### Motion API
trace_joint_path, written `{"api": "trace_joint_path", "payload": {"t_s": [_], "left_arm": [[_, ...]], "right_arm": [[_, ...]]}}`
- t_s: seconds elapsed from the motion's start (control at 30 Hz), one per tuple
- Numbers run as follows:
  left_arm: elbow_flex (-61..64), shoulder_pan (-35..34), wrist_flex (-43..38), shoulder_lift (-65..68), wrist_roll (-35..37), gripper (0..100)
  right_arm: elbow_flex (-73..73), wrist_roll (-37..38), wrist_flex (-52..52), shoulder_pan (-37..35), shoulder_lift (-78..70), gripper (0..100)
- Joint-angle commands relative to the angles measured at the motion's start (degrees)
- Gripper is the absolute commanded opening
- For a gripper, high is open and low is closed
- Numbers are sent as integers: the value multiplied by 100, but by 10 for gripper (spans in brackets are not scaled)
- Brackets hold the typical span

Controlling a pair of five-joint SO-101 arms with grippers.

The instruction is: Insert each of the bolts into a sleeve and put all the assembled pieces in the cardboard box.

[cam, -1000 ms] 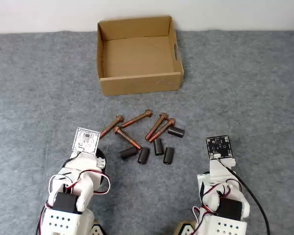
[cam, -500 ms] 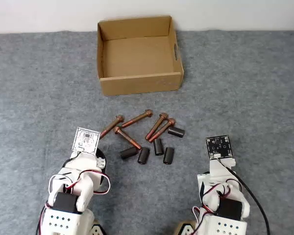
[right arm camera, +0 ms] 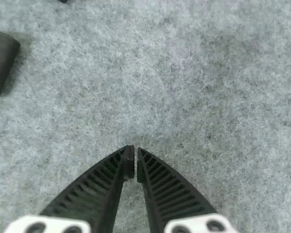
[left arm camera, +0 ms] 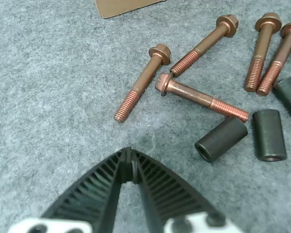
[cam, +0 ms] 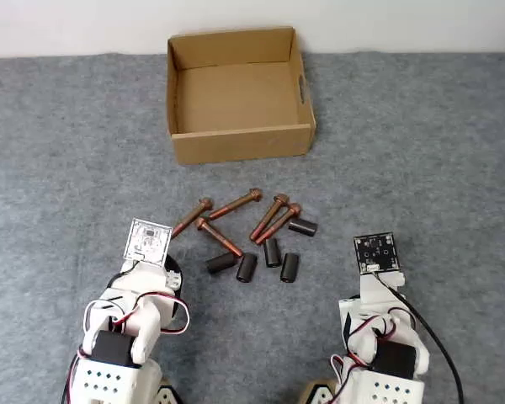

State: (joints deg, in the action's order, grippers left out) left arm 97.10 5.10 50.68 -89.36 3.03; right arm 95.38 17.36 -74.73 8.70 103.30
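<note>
Several copper bolts [cam: 236,215] lie loose on the grey felt in front of the cardboard box [cam: 240,143], with several black sleeves [cam: 261,255] just nearer the arms. My left gripper [left arm camera: 129,154] is shut and holds nothing. It sits low over the felt, a short way from the closest bolt [left arm camera: 144,83] and a sleeve [left arm camera: 221,139]. Another bolt [left arm camera: 201,97] lies crosswise between them. My right gripper [right arm camera: 133,158] is also shut and holding nothing, over bare felt, with one sleeve [right arm camera: 1,60] off to its side.
The box is open-topped with nothing in it and stands at the back middle of the table, near the white wall. Both arm bases, left [cam: 122,353] and right [cam: 379,358], stand at the front edge. Grey felt [cam: 421,151] stretches free on either side of the parts.
</note>
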Motion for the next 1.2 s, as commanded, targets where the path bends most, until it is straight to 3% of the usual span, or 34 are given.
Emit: {"api": "trace_joint_path", "payload": {"t_s": [0.0,0.67,0.83,1.07,1.17], "left_arm": [[-31,-26,18,-53,-44,5],[-31,-26,18,-53,-44,5],[-31,-26,18,-53,-44,5],[-31,-26,18,-53,-44,5],[-31,-26,18,-53,-44,5]], "right_arm": [[97,-44,-22,57,57,9],[88,-88,40,31,57,11],[-818,-79,312,-84,48,12],[-2303,-668,-409,-1244,-13,17],[-2673,-1240,-444,-1807,-22,64]]}}
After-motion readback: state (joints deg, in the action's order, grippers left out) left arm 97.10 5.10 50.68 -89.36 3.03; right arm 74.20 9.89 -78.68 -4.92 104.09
